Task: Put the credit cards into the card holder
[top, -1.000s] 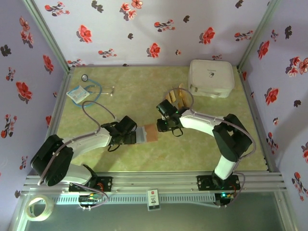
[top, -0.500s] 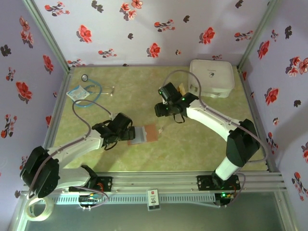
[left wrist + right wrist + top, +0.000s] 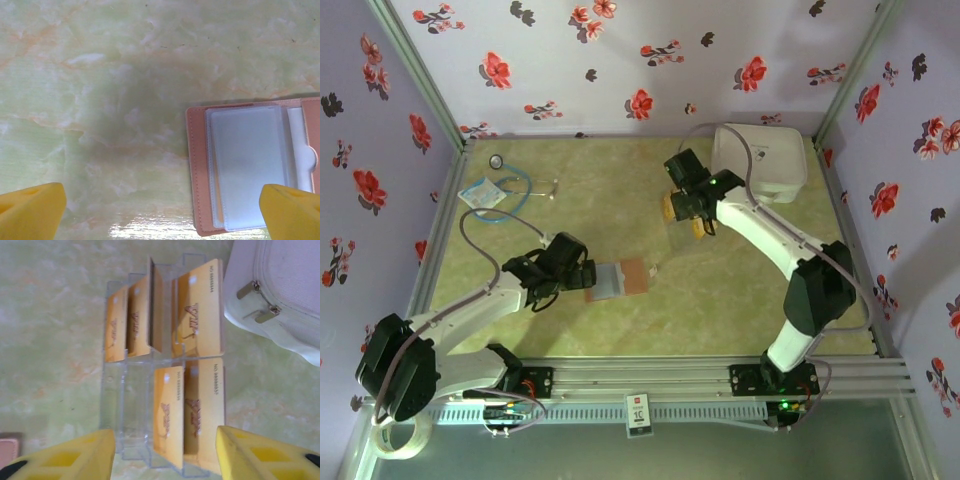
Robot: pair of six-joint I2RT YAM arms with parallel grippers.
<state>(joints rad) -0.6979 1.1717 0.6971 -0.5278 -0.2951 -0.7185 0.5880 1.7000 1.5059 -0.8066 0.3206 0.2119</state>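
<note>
Right wrist view resolves credit cards [image 3: 197, 315] slotted in clear rack [image 3: 131, 432].

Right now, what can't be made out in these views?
1. Top view: the cards are mostly hidden under the right gripper.
2. Left wrist view: the card holder is cut off by the right edge; its cloudy sleeves hide whether a card is inside.
3. Right wrist view: the cards' numbers are blurred, and cards overlap in the rack, so the count is unsure.
</note>
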